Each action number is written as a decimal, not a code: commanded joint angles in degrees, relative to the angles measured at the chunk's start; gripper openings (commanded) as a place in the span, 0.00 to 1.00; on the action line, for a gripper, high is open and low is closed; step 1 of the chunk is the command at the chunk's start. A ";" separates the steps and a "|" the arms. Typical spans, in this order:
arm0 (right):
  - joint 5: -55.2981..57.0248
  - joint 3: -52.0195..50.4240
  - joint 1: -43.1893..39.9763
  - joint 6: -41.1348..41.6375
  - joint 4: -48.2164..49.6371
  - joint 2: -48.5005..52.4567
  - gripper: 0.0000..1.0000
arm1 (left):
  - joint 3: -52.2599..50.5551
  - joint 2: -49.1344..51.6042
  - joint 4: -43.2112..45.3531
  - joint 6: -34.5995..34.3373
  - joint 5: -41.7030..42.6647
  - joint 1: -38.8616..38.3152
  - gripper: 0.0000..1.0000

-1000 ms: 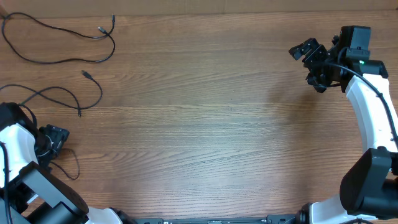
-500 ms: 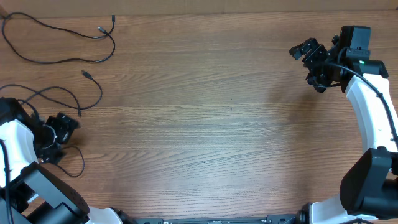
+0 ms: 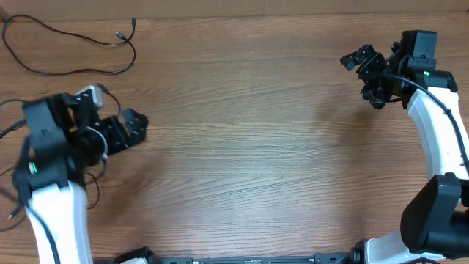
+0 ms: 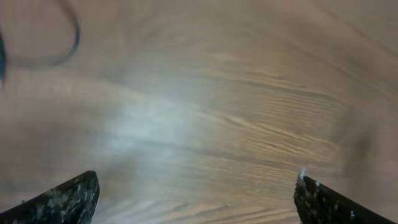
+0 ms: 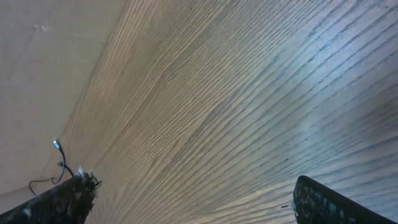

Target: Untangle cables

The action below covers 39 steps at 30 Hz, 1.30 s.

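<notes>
The brown wood-grain table (image 3: 242, 161) fills the overhead view, mostly bare. The white-and-black left arm (image 3: 55, 213) reaches in from the near left, and the matching right arm (image 3: 440, 139) stands along the right edge.

The left gripper (image 3: 135, 126) hangs over the left part of the table with its jaws spread wide and nothing between them. The right gripper (image 3: 360, 79) is at the far right, equally wide and empty.

The thin black cables (image 3: 135, 53) all lie on the left side. One is spread in a long open loop at the far left corner, apart from the others, with its long axis running left to right and its small plugs at the right end. The remaining strands (image 3: 93, 183) lie around and partly under the left arm. The arm hides most of them, so I cannot tell whether they cross each other.

All the cables are far nearer the left gripper. The loop lies farther away and slightly to its left, while the hidden strands lie to its left and nearer. The right gripper is well apart, across the whole table. The left wrist view is smeared, showing only one dark curve of cord at its upper left.
</notes>
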 commanded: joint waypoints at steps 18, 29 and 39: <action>-2.80 0.55 0.33 -18.40 -16.26 -15.04 1.00 | 0.83 -9.44 0.00 1.25 -6.40 -7.78 1.00; 2.56 -14.86 2.32 -21.24 -17.46 -46.58 1.00 | 0.83 -3.98 -0.13 1.25 -6.40 -7.78 1.00; 3.43 -24.22 2.32 -21.64 -21.92 -62.60 1.00 | 0.83 4.59 -0.11 1.25 -6.40 -7.78 1.00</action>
